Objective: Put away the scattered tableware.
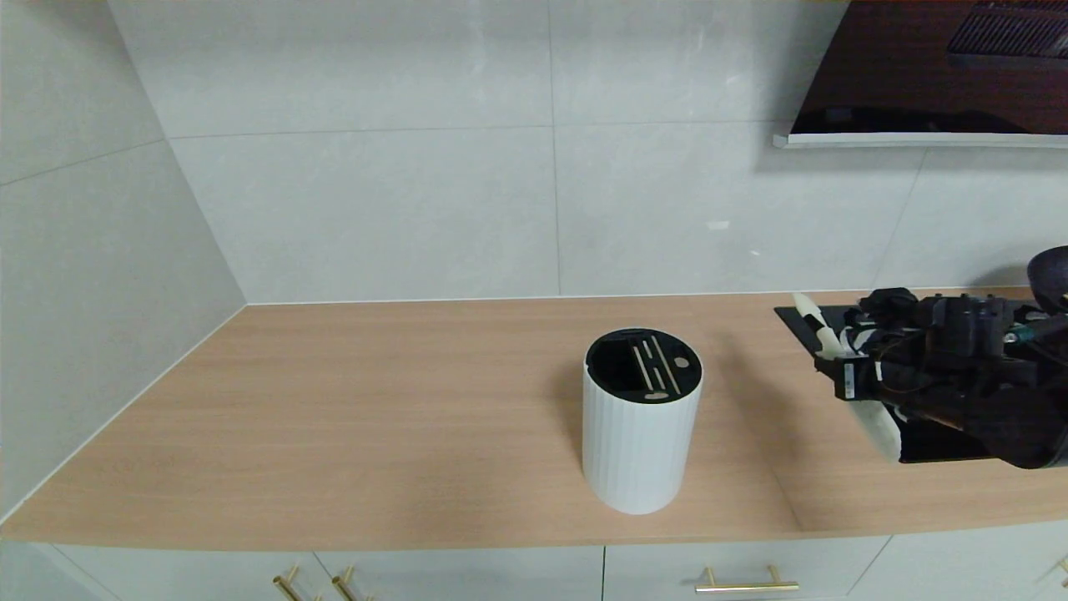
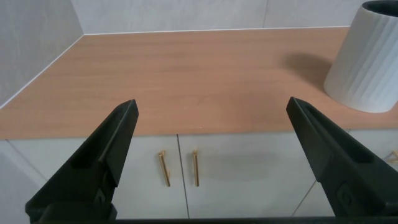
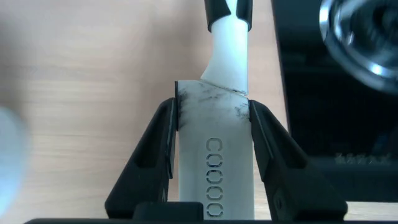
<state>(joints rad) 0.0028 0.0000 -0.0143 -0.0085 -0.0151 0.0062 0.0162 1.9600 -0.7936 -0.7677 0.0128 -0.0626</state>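
A white ribbed utensil holder (image 1: 639, 434) with a black slotted top stands near the middle of the wooden counter (image 1: 375, 401). To its right, over the counter's right part, my right gripper (image 1: 844, 367) is shut on a white knife-like utensil (image 1: 813, 324). Its pale handle points back and left, and its flat white blade (image 3: 214, 162) lies between the black fingers (image 3: 163, 143). My left gripper (image 2: 211, 109) hangs open with nothing in it in front of the counter; the holder (image 2: 367, 56) is off to one side of it.
A black cooktop (image 1: 943, 446) lies under and behind the right gripper, with a dark pot (image 1: 1053, 277) at the far right. A range hood (image 1: 926, 75) hangs above. Tiled walls close the back and left. White cabinet doors with brass handles (image 2: 165, 169) run below the counter.
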